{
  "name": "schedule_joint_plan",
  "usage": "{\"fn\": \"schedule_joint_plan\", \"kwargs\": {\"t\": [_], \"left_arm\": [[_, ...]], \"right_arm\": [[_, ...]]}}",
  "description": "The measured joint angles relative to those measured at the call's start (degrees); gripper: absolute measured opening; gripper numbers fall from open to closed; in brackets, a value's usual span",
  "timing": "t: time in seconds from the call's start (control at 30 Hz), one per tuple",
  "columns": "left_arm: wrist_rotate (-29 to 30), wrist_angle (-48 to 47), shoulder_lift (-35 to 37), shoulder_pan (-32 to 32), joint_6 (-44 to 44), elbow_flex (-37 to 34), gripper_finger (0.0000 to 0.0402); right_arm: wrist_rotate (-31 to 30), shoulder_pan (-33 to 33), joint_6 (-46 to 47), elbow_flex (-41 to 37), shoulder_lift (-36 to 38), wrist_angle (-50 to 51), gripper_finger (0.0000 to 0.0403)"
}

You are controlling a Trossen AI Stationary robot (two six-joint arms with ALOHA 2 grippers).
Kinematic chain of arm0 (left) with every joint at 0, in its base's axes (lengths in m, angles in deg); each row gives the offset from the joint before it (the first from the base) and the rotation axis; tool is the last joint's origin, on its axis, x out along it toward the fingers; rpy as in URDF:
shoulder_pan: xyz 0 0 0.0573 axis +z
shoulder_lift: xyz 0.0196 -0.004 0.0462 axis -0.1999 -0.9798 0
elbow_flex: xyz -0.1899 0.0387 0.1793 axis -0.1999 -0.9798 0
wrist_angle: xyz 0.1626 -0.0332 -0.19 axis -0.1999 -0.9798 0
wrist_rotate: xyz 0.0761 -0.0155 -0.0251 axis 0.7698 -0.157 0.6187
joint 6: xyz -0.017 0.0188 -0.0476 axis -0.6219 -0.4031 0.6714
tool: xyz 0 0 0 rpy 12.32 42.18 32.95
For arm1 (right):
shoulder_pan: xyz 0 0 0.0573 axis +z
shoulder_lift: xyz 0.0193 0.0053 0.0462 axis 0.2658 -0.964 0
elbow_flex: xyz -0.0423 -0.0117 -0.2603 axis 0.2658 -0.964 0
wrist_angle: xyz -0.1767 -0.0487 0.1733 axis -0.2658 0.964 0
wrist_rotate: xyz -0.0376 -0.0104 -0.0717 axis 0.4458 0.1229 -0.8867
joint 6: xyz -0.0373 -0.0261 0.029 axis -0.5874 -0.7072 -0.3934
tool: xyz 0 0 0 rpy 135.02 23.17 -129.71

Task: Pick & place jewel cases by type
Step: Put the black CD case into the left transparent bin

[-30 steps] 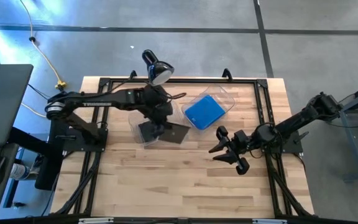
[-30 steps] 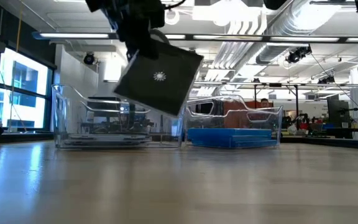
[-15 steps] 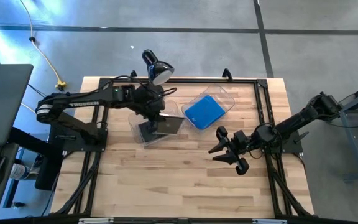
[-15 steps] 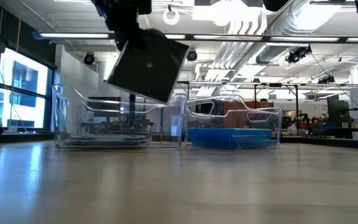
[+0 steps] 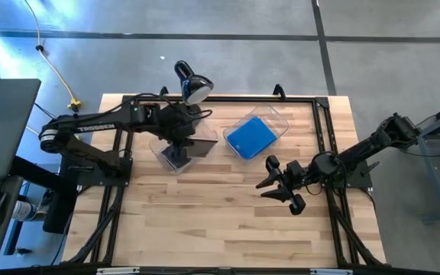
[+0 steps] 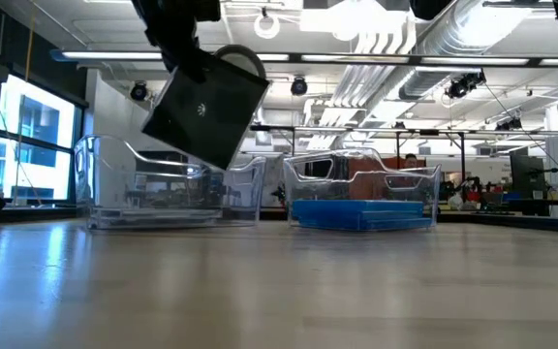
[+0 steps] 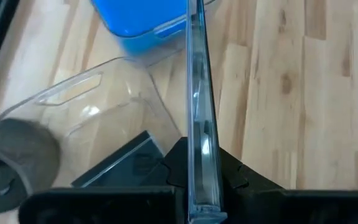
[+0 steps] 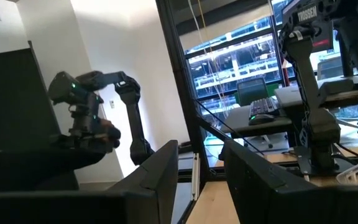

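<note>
My left gripper (image 5: pixel 179 136) is shut on a dark grey jewel case (image 6: pixel 204 118), which hangs above the left clear bin (image 5: pixel 168 155). In the left wrist view the case (image 7: pixel 197 106) shows edge-on, and another dark case (image 7: pixel 126 165) lies flat on that bin's floor. Blue jewel cases (image 5: pixel 250 136) lie stacked in the right clear bin (image 6: pixel 424 189), where they show as a blue slab (image 6: pixel 361 214). My right gripper (image 5: pixel 283 189) hovers open over the table's right half, apart from everything. My left gripper pinches the dark case between its two fingers (image 7: pixel 178 165), one on each flat face, at the case's upper edge (image 6: pixel 192 68). The fingers come from above, pointing down. The case is lifted clear, tilted, and hangs below the fingers over the left bin.
A black desk lamp (image 5: pixel 192 84) stands at the table's far edge, just behind the left bin. The two bins sit side by side in the far half. Bare wooden tabletop (image 5: pixel 220 221) stretches across the near half. A black frame (image 5: pixel 323 114) borders the table.
My left gripper has carried the dark case toward the table's left and far side, from beside the left bin's right wall to above the bin. The case stays tilted and has risen slightly. My right arm has kept still.
</note>
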Motion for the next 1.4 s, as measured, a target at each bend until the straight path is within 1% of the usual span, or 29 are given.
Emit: {"fn": "schedule_joint_plan", "kwargs": {"t": [0.17, 0.27, 0.37, 0.4, 0.47, 0.53, 0.6, 0.8, 0.87, 0.97, 1.0, 1.07, 1.17, 1.2, 1.3, 1.4], "left_arm": [[5.49, -7.08, 0.0, 0.0, -0.66, 7.77, 0.0021], [8.2, -12.5, 0.05, 0.01, -1.53, 12.09, 0.0021], [11.7, -19.7, 0.07, 0.02, -3.55, 12.85, 0.0021], [12.63, -22.27, 0.06, 0.07, -3.63, 12.12, 0.0021], [13.83, -24.55, 0.04, 0.71, -3.58, 10.08, 0.0021], [12.68, -24.31, -0.06, 0.92, -3.5, 7.85, 0.0021], [10.26, -22.91, -0.07, 1.73, -3.96, 6.13, 0.0021], [3.4, -21.23, -2.82, 6.27, -8.69, 4.06, 0.0021], [-1.26, -20.57, -4.07, 7.97, -10.39, 4.07, 0.0021], [-10.9, -19.77, -6.19, 11.02, -13.25, 4.07, 0.0021], [-12.38, -19.96, -6.83, 11.71, -13.46, 4.08, 0.0021], [-12.27, -20.19, -8.54, 12.9, -13.71, 4.09, 0.0022], [-9.4, -20.9, -10.91, 14.4, -14.91, 4.2, 0.0031], [-9.0, -20.91, -11.74, 14.83, -15.17, 4.32, 0.0038], [-10.94, -20.68, -14.66, 16.19, -15.9, 4.18, 0.0065], [-11.4, -20.2, -16.68, 16.15, -17.89, 4.11, 0.0094]], "right_arm": [[-0.03, 0.0, 0.0, 0.0, 0.0, 0.1, 0.0119], [-1.08, 0.0, 0.0, 0.0, 0.0, 0.44, 0.0119], [-1.53, 0.0, 0.0, 0.0, 0.0, 0.89, 0.0119], [-1.53, -0.02, 0.0, 0.0, 0.0, 1.11, 0.0119], [-1.53, -0.02, -0.02, 0.0, 0.0, 1.54, 0.0119], [-1.53, -0.02, -0.01, 0.0, 0.0, 1.59, 0.0119], [-1.53, -0.02, -0.02, 0.0, 0.0, 1.67, 0.0119], [-3.36, 0.0, 0.5, 0.0, 0.0, 3.52, 0.0119], [-4.74, 0.0, 0.32, 0.0, 0.0, 5.63, 0.0119], [-7.63, -0.15, -0.56, -0.02, -0.02, 7.95, 0.0119], [-8.9, -0.15, -0.02, -0.02, -0.02, 8.43, 0.0119], [-9.68, -0.19, 0.8, -0.02, -0.02, 8.76, 0.0119], [-9.27, -0.17, 0.13, -0.02, -0.02, 8.61, 0.0119], [-9.24, -0.17, -0.01, -0.02, -0.02, 8.62, 0.0119], [-9.22, -0.17, 0.37, -0.02, -0.02, 8.61, 0.0119], [-9.22, -0.17, 0.4, -0.02, -0.02, 8.62, 0.0119]]}}
